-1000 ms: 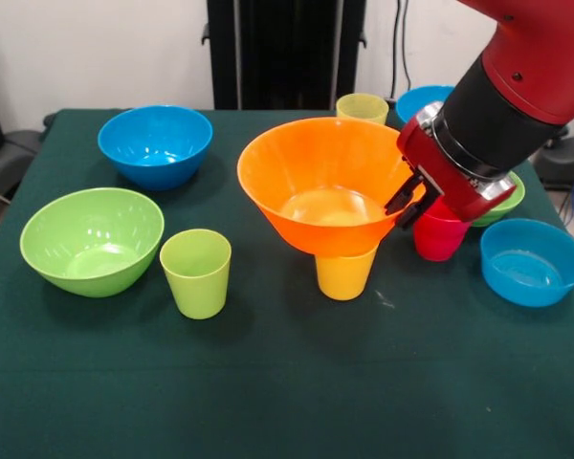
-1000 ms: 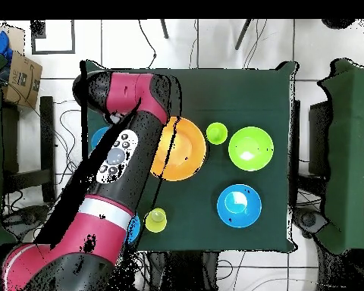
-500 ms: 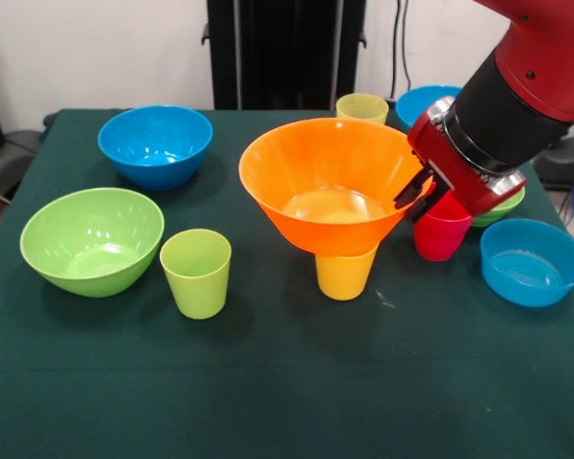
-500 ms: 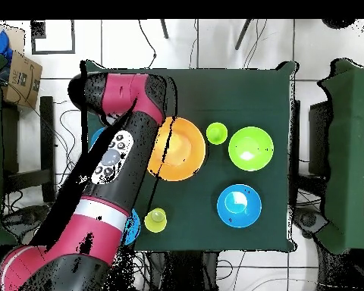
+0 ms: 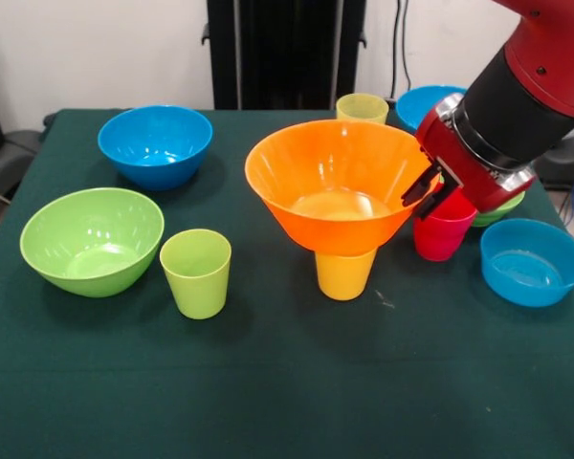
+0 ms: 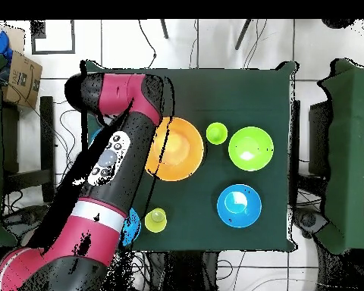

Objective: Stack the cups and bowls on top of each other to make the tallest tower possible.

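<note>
The large orange bowl [image 5: 335, 182] rests on an upright bright yellow cup [image 5: 345, 273] at mid-table, tilted slightly. My gripper [image 5: 423, 194] is shut on this bowl's right rim. Just right of it, partly behind the gripper, stands a red cup [image 5: 438, 237]. A lime cup [image 5: 196, 273] and a large lime bowl [image 5: 91, 239] sit at the left, and a blue bowl [image 5: 155, 143] behind them. From overhead, the arm covers the gripper and the orange bowl's [image 6: 181, 148] left edge.
A shallow blue bowl [image 5: 532, 260] sits at the right edge. A small green bowl [image 5: 502, 203] peeks out behind the arm. A pale yellow cup [image 5: 362, 107] and another blue bowl [image 5: 423, 100] stand at the back. The table's front strip holds nothing.
In the front view, my gripper has shifted a little to the right and upward, and the orange bowl has moved right with it on the yellow cup.
</note>
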### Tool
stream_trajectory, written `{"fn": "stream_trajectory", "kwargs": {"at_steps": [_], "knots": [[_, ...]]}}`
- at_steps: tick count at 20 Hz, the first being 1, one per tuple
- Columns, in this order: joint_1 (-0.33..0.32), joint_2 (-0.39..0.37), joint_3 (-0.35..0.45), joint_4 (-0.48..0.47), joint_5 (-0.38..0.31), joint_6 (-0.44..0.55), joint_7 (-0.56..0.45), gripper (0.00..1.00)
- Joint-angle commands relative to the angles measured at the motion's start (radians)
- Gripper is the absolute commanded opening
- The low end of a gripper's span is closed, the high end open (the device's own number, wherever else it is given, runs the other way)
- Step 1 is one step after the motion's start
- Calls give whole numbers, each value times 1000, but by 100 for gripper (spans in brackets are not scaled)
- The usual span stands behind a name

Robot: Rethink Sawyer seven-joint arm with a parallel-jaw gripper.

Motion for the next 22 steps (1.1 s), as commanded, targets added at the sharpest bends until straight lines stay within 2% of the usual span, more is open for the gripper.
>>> {"fn": "stream_trajectory", "kwargs": {"at_steps": [1,12,22], "knots": [[17,-9,145,23,-41,101,-22,0],[24,-42,168,48,-39,127,-23,0],[24,-19,155,42,-69,90,-25,0]]}}
